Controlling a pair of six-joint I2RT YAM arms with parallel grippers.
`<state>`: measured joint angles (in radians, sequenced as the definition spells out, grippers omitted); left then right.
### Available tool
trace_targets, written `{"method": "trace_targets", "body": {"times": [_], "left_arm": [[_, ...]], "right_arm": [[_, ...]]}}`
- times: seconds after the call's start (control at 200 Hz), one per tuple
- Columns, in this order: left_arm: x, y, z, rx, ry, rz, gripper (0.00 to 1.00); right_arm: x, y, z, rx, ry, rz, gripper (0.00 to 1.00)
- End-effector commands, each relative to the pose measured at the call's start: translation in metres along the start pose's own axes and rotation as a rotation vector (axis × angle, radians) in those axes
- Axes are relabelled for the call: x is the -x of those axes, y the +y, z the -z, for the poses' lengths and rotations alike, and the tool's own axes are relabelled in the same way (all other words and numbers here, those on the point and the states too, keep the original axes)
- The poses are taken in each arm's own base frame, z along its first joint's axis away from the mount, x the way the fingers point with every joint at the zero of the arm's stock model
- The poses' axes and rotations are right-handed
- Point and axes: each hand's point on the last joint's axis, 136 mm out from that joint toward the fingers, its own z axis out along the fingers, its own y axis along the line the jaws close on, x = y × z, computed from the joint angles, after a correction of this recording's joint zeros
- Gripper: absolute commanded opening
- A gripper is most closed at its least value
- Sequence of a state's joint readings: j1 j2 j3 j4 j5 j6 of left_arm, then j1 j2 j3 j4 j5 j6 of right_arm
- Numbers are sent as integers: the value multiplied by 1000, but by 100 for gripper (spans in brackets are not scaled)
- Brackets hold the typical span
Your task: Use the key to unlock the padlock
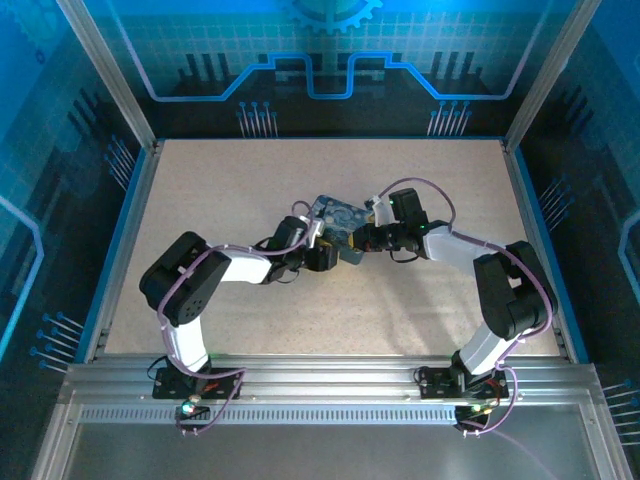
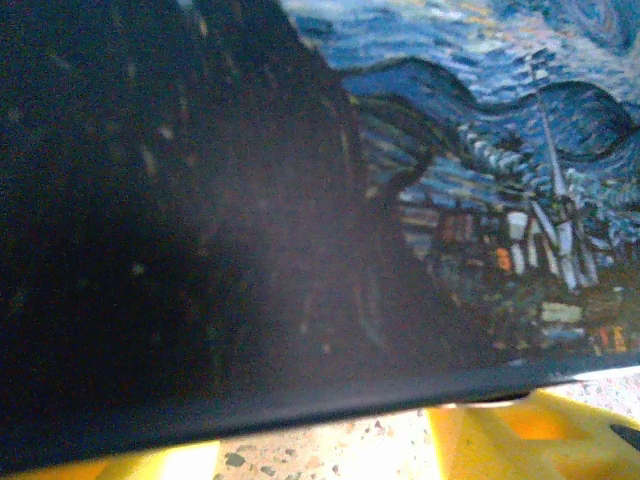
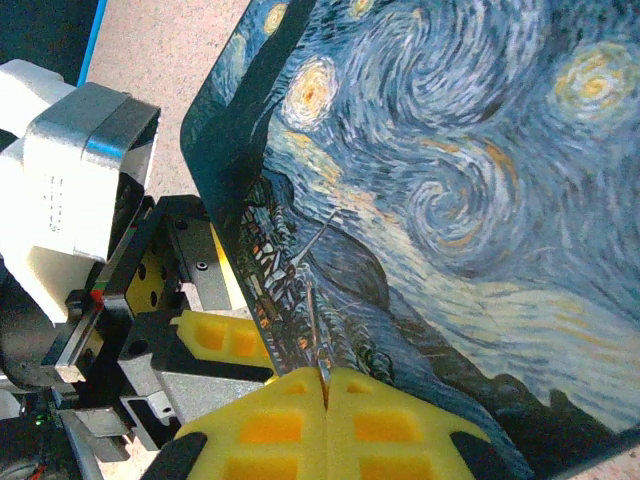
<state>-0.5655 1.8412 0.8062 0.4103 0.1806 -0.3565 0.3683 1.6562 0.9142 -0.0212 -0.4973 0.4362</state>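
My right gripper [image 3: 325, 376] is shut on the key [image 3: 316, 330], a thin dark metal sliver that sticks out from between its yellow pads and lies against the painted face of the blue starry-night tin [image 3: 450, 180]. The padlock is hidden. My left gripper [image 2: 330, 455] is pushed up close to the tin [image 2: 480, 150], with its yellow fingers [image 2: 530, 440] standing apart under the tin's dark lower edge and speckled table showing between them. From above, both grippers [image 1: 322, 250] [image 1: 362, 238] meet at the tin [image 1: 335, 215] in the middle of the table.
The tin rests on a speckled beige table [image 1: 250, 180] bounded by a blue rim and metal frame posts. The left gripper's metal body [image 3: 80, 180] sits close beside the tin's left edge. Open table lies behind and in front of the arms.
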Motion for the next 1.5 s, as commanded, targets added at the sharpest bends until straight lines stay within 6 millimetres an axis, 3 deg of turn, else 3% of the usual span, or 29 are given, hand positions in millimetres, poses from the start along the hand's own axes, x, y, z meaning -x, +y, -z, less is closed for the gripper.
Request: {"method": "trace_targets", "body": {"times": [0.0, 0.19, 0.935, 1.05, 1.231, 1.496], "left_arm": [[10, -5, -10, -33, -23, -38, 55], [10, -11, -12, -67, -16, -24, 46], [10, -25, -16, -99, -2, -28, 26], [15, -30, -11, -106, -15, -23, 22], [20, -43, -3, -121, -17, -13, 20], [19, -57, 10, -133, 11, 38, 19]], "right_arm": [[-30, -20, -11, -72, 81, -37, 0], [-31, -20, -12, -72, 85, -38, 0], [-25, -13, -11, -62, 60, -25, 0], [-24, -9, -3, -62, 28, 0, 0], [-15, 6, 25, -73, -48, 85, 0], [-52, 8, 46, -69, -40, 153, 0]]}}
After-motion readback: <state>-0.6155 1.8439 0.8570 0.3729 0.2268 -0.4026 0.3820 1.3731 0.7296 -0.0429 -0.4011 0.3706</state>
